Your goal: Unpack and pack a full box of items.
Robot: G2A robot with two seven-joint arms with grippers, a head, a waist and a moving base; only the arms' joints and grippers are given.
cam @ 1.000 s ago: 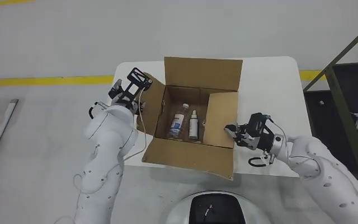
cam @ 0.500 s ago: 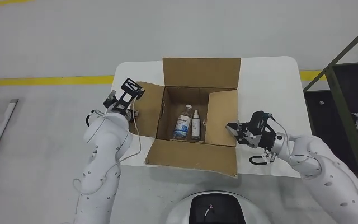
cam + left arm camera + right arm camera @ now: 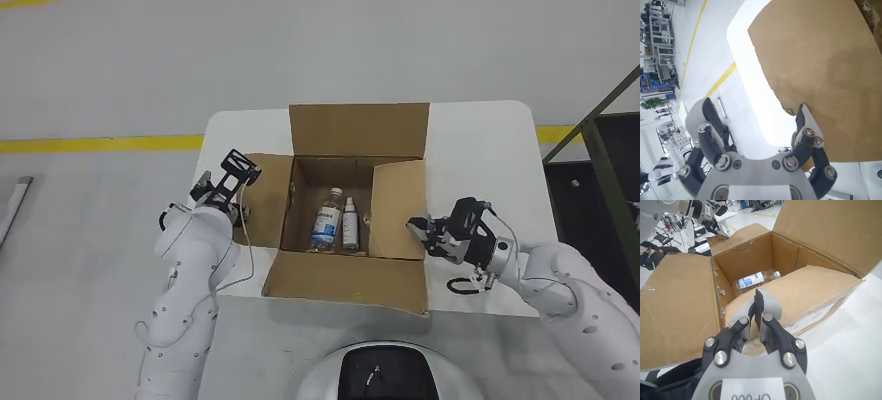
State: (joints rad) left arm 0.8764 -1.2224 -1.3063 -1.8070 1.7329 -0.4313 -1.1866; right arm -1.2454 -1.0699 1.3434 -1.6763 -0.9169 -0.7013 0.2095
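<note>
An open cardboard box (image 3: 345, 205) sits mid-table. Inside lie a clear water bottle (image 3: 323, 220) with a blue-and-white label (image 3: 751, 280) and a small white spray bottle (image 3: 347, 222). My left gripper (image 3: 232, 180) is open at the outer edge of the left flap (image 3: 262, 200). In the left wrist view, one finger (image 3: 800, 117) touches that flap (image 3: 819, 66) and the other stands free. My right gripper (image 3: 425, 232) is shut, its tips (image 3: 756, 306) against the raised right flap (image 3: 791, 291), with nothing seen between them.
The back flap (image 3: 360, 130) leans back, away from the box, and the front flap (image 3: 345, 280) hangs over the near edge of the white table (image 3: 480, 140). Bare tabletop lies right of the box. A dark metal frame (image 3: 600, 130) stands beyond the table's right side.
The left flap has swung outward and lies flatter. My left gripper moved toward the near side along with it. The box shifted slightly; the right gripper barely moved.
</note>
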